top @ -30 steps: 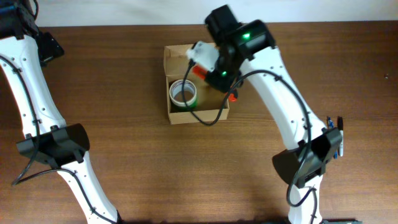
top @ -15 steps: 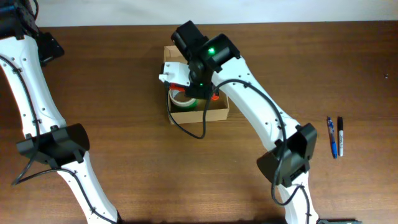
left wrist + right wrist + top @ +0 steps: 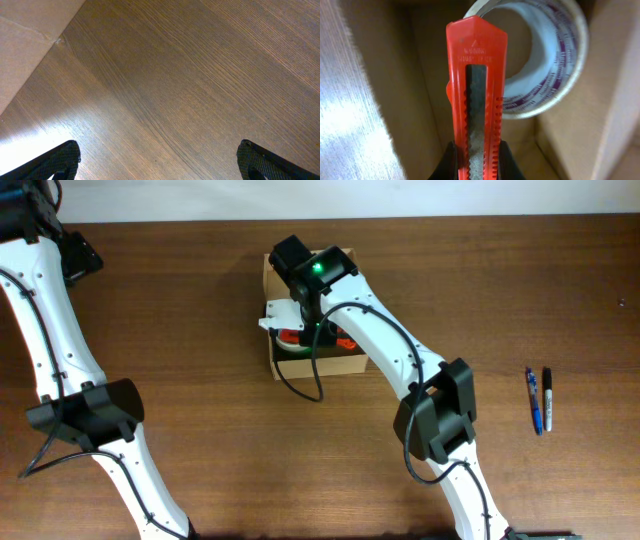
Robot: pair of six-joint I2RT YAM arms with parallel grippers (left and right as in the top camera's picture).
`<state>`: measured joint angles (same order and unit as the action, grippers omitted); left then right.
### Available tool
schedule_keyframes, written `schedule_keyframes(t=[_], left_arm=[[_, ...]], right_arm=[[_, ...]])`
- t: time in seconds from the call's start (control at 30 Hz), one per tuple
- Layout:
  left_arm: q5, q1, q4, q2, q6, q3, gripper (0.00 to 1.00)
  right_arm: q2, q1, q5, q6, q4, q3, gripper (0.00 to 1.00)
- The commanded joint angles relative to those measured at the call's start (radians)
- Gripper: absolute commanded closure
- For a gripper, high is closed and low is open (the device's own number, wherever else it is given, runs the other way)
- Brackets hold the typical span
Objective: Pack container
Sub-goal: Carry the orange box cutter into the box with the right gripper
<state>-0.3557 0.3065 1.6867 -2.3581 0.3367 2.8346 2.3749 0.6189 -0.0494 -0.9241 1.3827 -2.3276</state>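
A red utility knife [image 3: 476, 85] is gripped by the right end effector [image 3: 477, 161] inside the open cardboard container [image 3: 345, 363] mid-bench, a tape roll [image 3: 547, 65] already packed, two markers [image 3: 538, 400] left outside, and the left end effector [image 3: 159, 160] held open.

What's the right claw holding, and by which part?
The right claw holds a red box cutter by its middle; the rest sticks out over the container.
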Motion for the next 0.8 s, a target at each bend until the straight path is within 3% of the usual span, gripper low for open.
schedule_keyframes(t=[0.0, 0.43, 0.77], left_arm=[[0.001, 0.006, 0.0, 0.032, 0.01, -0.005, 0.0], [0.001, 0.006, 0.0, 0.032, 0.01, -0.005, 0.0], [0.001, 0.006, 0.0, 0.032, 0.01, -0.005, 0.0]], right_arm=[[0.027, 0.003, -0.014, -0.011, 0.009, -0.018, 0.96], [0.04, 0.027, -0.008, 0.002, 0.028, 0.017, 0.96], [0.04, 0.05, -0.029, 0.024, 0.028, 0.023, 0.76]])
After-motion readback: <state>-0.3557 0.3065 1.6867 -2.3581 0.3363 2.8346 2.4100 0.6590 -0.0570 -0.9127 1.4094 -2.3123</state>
